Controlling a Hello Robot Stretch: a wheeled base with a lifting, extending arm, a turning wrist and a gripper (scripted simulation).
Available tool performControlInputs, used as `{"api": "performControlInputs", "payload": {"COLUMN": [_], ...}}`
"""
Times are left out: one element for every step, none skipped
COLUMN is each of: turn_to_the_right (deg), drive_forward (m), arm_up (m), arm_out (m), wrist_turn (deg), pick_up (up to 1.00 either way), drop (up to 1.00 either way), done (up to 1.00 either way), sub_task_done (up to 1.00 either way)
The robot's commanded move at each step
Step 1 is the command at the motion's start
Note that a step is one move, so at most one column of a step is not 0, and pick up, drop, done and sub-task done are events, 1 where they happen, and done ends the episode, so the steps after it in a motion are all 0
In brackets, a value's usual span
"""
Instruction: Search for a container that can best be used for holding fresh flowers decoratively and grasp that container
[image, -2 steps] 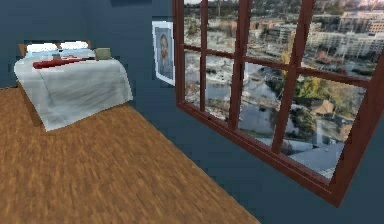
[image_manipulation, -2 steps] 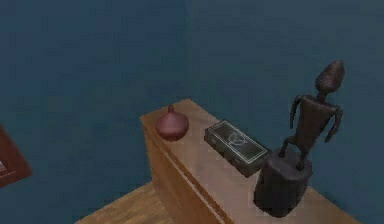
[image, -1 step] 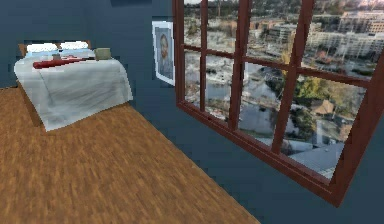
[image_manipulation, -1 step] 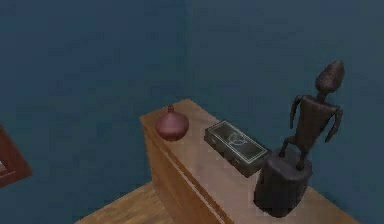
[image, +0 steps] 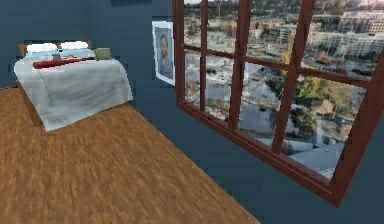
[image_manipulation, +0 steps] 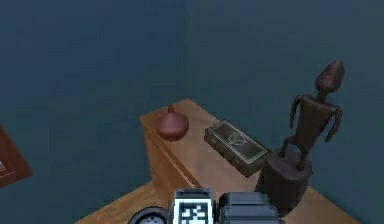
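A red vase (image_manipulation: 173, 123), box (image_manipulation: 236, 142) and statue (image_manipulation: 305, 130) stand on a wooden top (image_manipulation: 192, 157). The gripper (image_manipulation: 150, 216) sits at the bottom edge — whether it holds anything cannot be told.

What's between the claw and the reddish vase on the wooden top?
Nothing visible. Bare wooden top lies between the claw at the arm side view's bottom edge and the vase. The flat dark box and wooden statue stand off to the right.
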Motion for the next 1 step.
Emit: {"api": "performControlInputs", "payload": {"turn_to_the_right": [0.0], "drive_forward": [0.00], "arm_up": [0.00], "arm_out": [0.48], "wrist_turn": [0.0], "pick_up": [0.00], "drop": [0.00], "done": [0.00], "sub_task_done": [0.00]}}
